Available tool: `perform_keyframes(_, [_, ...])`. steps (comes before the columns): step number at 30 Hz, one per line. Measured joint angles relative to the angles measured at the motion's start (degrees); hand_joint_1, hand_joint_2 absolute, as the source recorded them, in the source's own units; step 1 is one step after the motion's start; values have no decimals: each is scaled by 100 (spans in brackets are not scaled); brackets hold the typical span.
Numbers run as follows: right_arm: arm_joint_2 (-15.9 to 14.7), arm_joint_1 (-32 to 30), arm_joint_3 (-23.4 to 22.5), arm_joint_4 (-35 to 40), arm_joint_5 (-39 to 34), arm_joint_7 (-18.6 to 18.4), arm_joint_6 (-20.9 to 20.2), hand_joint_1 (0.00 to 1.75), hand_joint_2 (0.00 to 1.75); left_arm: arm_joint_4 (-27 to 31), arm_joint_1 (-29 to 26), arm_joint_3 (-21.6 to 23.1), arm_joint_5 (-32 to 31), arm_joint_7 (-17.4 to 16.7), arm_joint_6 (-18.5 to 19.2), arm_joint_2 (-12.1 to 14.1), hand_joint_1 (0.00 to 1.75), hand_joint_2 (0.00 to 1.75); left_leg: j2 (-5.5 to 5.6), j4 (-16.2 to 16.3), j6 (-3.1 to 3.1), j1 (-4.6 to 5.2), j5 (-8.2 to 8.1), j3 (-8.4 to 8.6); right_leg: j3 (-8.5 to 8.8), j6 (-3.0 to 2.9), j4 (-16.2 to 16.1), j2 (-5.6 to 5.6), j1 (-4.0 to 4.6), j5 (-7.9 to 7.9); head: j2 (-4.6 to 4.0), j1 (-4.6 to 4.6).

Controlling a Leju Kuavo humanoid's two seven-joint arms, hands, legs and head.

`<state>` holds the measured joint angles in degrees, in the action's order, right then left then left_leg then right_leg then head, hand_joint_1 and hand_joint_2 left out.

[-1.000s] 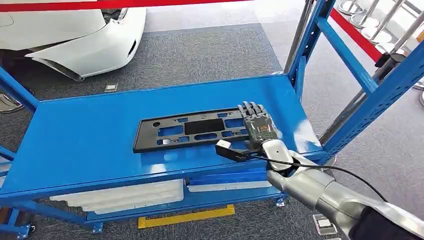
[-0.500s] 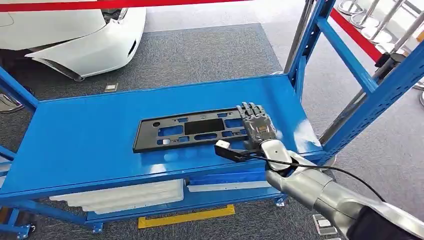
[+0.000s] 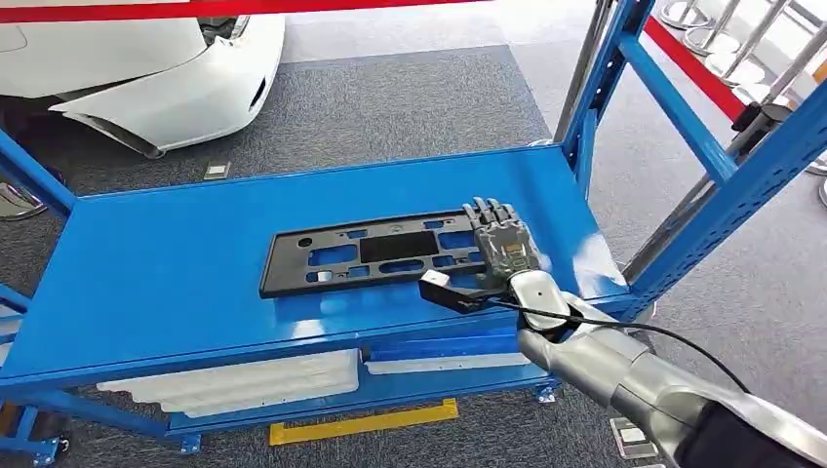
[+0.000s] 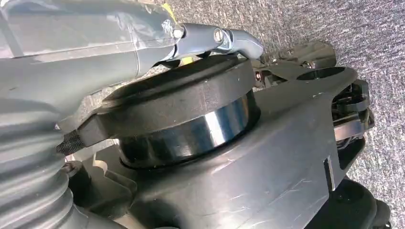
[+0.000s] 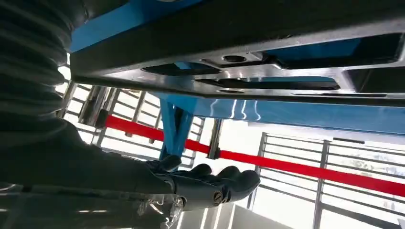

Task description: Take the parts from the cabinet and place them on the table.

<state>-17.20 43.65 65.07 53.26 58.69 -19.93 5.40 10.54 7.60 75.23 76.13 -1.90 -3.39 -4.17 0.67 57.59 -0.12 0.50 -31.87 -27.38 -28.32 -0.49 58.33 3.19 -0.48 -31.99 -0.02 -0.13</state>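
A long black plastic plate (image 3: 380, 252) with several cut-outs lies flat on the blue cabinet shelf (image 3: 176, 263). My right hand (image 3: 502, 244) reaches over the shelf's front edge, its dark fingers stretched out flat over the plate's right end. In the right wrist view the plate (image 5: 248, 71) stands apart from the straight fingers (image 5: 210, 186), with open background between them. Nothing is held in that hand. In the left wrist view my left hand (image 4: 95, 38) shows as a grey cover and thumb over the carpet; how its fingers lie is hidden.
Blue uprights (image 3: 605, 78) and a diagonal brace frame the shelf's right side. White moulded parts (image 3: 234, 382) lie on the lower shelf. A white car (image 3: 146, 68) stands behind on grey carpet, and red barrier belts (image 3: 683, 63) run at the back right.
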Motion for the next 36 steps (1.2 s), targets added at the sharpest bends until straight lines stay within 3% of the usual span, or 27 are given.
perform_keyframes(36, [52,15,0,-125,-64,81,140,0,175,-2,0,0,11,-4,4,0,0,175,0,1,0,0,0,0,0,0,0,0,0,0,0,0])
